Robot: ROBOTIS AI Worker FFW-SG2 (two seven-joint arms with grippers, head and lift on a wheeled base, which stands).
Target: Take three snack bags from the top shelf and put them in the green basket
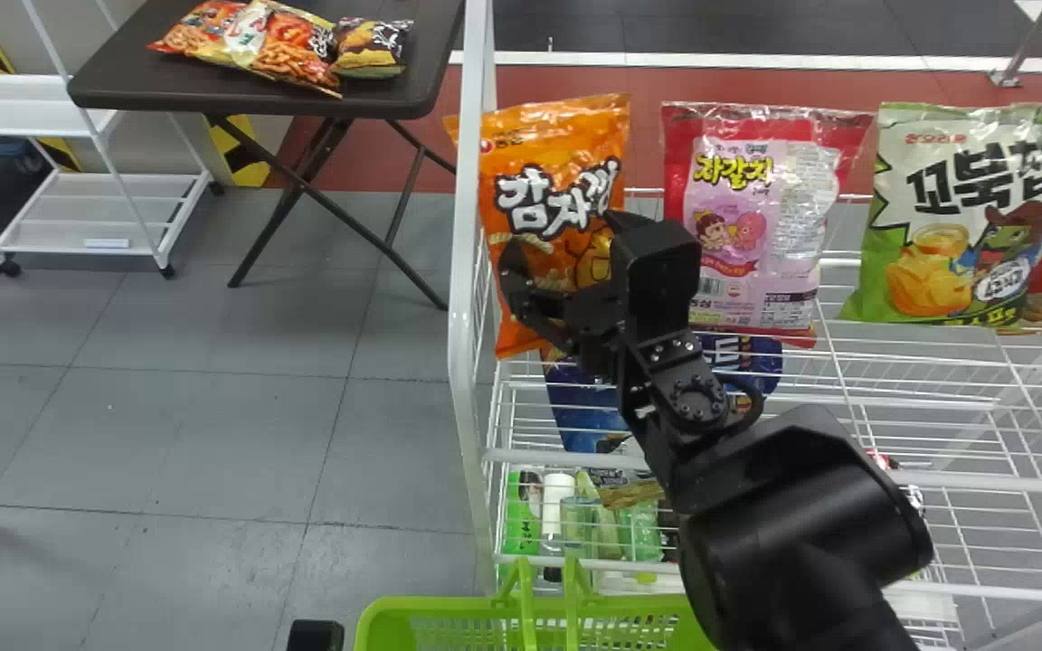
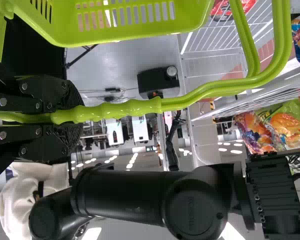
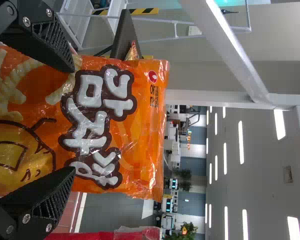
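In the head view, my right gripper (image 1: 564, 242) is at the orange snack bag (image 1: 553, 172) on the top shelf's left end. In the right wrist view, the open right gripper (image 3: 72, 119) has its fingers wide apart in front of the orange bag (image 3: 145, 115). To its right on that shelf stand a red and pink bag (image 1: 747, 226) and a green bag (image 1: 955, 217). The green basket (image 1: 449, 604) is at the bottom of the head view. In the left wrist view, my left gripper (image 2: 72, 117) is shut on the green basket handle (image 2: 135, 107).
The rack's white upright post (image 1: 465, 271) stands just left of the orange bag. Lower wire shelves hold a blue bag (image 1: 584, 407) and bottles (image 1: 557, 511). Farther back at left, a dark table (image 1: 114, 77) bears other snack bags, beside a white cart (image 1: 96, 212).
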